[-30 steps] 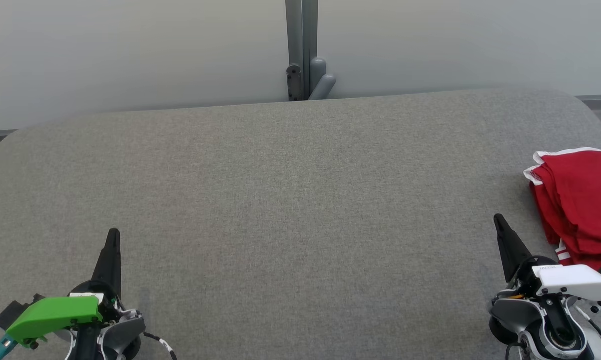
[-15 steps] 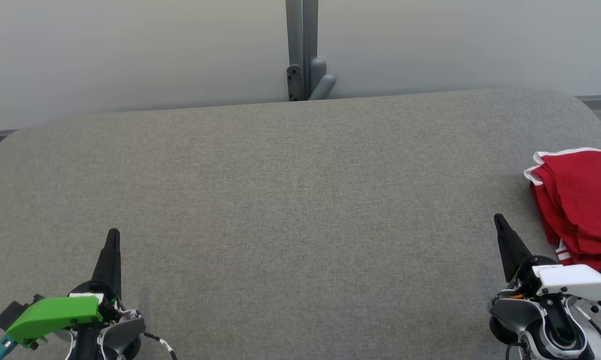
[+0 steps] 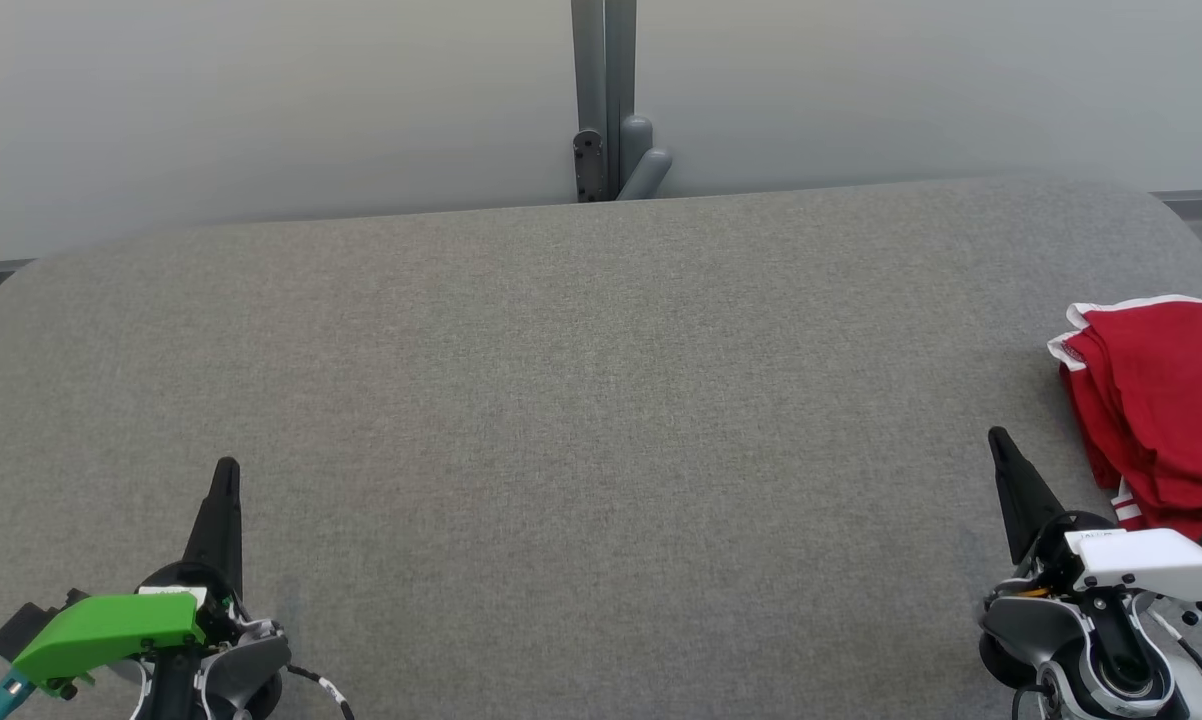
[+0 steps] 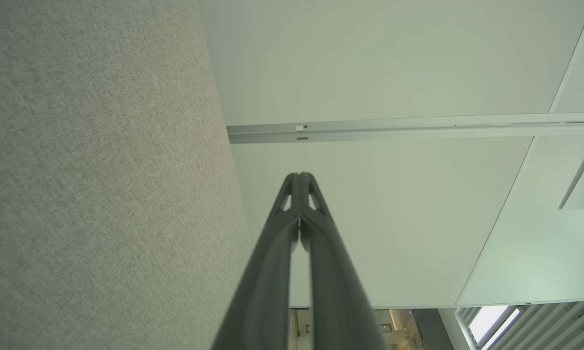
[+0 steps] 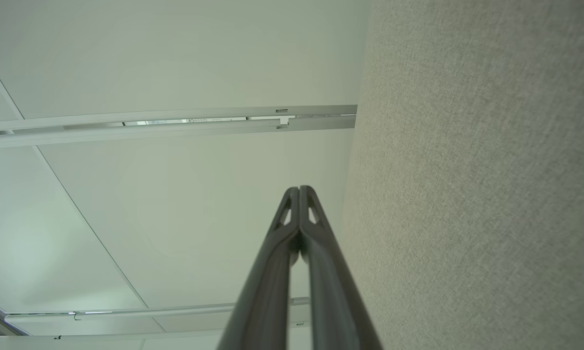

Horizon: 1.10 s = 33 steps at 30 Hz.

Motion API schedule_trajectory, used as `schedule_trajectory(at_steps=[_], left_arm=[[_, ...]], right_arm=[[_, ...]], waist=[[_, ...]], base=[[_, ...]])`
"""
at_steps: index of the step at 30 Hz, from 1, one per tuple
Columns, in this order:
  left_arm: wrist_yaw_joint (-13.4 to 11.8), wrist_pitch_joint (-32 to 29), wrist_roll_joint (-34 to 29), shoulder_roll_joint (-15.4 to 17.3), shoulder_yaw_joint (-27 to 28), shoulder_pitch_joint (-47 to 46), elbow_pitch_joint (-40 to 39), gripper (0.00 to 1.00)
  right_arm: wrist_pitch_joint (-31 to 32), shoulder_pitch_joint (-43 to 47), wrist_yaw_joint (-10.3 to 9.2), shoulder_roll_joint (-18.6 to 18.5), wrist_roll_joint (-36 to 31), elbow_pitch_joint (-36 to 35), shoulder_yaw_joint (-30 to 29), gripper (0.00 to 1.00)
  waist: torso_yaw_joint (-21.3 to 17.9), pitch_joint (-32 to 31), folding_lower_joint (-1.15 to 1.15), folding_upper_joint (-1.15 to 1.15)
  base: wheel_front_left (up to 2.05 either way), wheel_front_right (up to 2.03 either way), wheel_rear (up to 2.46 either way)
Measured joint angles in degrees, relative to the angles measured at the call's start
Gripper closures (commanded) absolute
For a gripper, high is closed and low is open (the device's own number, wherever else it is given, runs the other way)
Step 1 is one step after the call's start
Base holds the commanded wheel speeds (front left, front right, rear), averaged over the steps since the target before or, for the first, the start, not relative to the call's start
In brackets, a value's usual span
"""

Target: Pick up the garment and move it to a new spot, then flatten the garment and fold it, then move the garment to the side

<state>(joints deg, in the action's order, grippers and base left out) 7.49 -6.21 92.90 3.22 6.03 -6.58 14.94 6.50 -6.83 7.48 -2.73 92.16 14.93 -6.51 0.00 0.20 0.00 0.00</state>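
Nothing has moved since before. My left gripper (image 3: 225,472) and right gripper (image 3: 997,442) are pinched together, empty, low over the table (image 3: 581,400). Garment (image 3: 1156,420) lies layered at its right edge: either awaiting pickup or folded and set aside; I can't tell.

The right gripper (image 5: 299,190) points toward the far wall (image 5: 199,209), its two long dark fingers (image 5: 272,272) pressed together along their length and meeting at the tips, with nothing between them. Just beside them the grey fabric table top (image 5: 467,194) runs away to its far edge at that pale, panelled wall. A light metal rail (image 5: 175,124) crosses the wall and ends at the table's edge. A second, thinner rail (image 5: 175,310) crosses the wall behind the fingers.
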Motion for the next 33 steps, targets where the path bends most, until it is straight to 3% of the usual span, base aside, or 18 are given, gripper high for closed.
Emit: schedule_trajectory(at_steps=[33], left_arm=[[0.0, -0.2, -0.2, -0.1, 0.3, 0.0, 0.0, 1.00]], right_arm=[[0.0, 0.0, 0.00, 0.0, 0.0, 0.0, 0.0, 1.00]], waist=[[0.0, 0.0, 0.00, 0.00]], base=[[0.00, 0.00, 0.00]])
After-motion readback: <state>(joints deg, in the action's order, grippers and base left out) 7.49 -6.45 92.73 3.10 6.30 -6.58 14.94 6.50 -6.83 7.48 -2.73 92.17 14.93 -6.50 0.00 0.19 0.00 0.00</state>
